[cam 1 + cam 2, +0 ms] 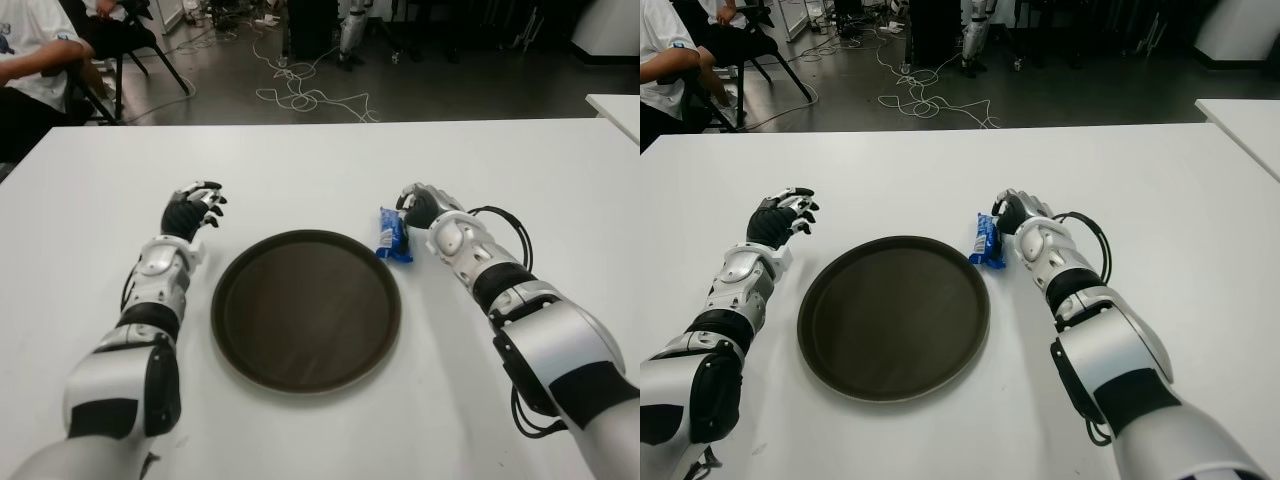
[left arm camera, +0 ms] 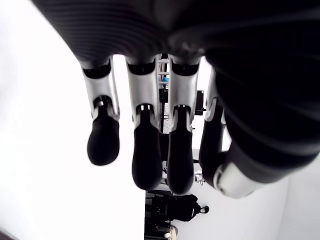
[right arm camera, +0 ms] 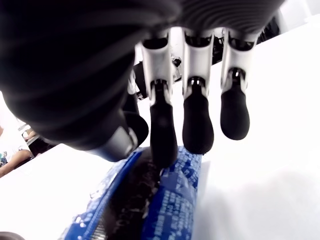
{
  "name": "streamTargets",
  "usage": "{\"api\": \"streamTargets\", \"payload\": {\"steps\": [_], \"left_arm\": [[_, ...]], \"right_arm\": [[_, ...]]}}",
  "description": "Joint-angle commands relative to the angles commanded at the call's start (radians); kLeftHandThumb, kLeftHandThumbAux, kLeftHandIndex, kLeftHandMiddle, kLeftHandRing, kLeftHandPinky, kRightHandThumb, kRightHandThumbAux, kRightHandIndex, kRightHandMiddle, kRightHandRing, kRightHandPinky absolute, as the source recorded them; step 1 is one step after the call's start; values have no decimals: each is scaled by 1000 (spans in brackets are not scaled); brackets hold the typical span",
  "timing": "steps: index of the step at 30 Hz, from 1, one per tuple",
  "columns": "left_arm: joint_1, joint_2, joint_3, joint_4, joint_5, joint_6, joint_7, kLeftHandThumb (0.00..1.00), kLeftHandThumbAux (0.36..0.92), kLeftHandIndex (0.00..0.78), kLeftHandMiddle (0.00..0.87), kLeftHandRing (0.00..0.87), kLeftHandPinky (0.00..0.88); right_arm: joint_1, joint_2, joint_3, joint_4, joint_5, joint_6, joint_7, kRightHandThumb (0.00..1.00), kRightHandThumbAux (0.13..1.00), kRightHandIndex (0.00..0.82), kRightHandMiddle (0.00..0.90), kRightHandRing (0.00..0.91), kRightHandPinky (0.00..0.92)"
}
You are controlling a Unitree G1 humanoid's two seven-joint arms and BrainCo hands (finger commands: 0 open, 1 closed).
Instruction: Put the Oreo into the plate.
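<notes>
The task is barely begun: the Oreo packet (image 1: 393, 235) lies on the white table (image 1: 320, 160), just off the plate's right rim, and the round dark plate (image 1: 306, 309) holds nothing. What remains, as I judge it, is the whole grasp, the lift across the rim and the release.

The right hand (image 1: 420, 203) is at the packet's outer side, on the side away from the plate, forearm reaching forward from the robot's near right. In the right wrist view its fingers (image 3: 197, 121) hang extended over the blue wrapper with gaps between them; one fingertip looks to be touching the wrapper and the thumb sits close by its side, but they have not clamped on it, so the hand holds nothing for now.

The left hand (image 1: 193, 209) shows beside the plate's left rim, toward the table's far side, idle. Its fingers (image 2: 145, 155) are loosely extended and apart, with nothing between them.
</notes>
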Motion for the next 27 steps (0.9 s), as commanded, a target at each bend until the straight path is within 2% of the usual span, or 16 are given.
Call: {"api": "streamTargets", "payload": {"steps": [27], "left_arm": [[-2,-2,3,2,0,-1,8,696,718,424,574,621,677]], "right_arm": [[5,3,-21,0,12,-11,-15,677,742,420,633,652,646]]}}
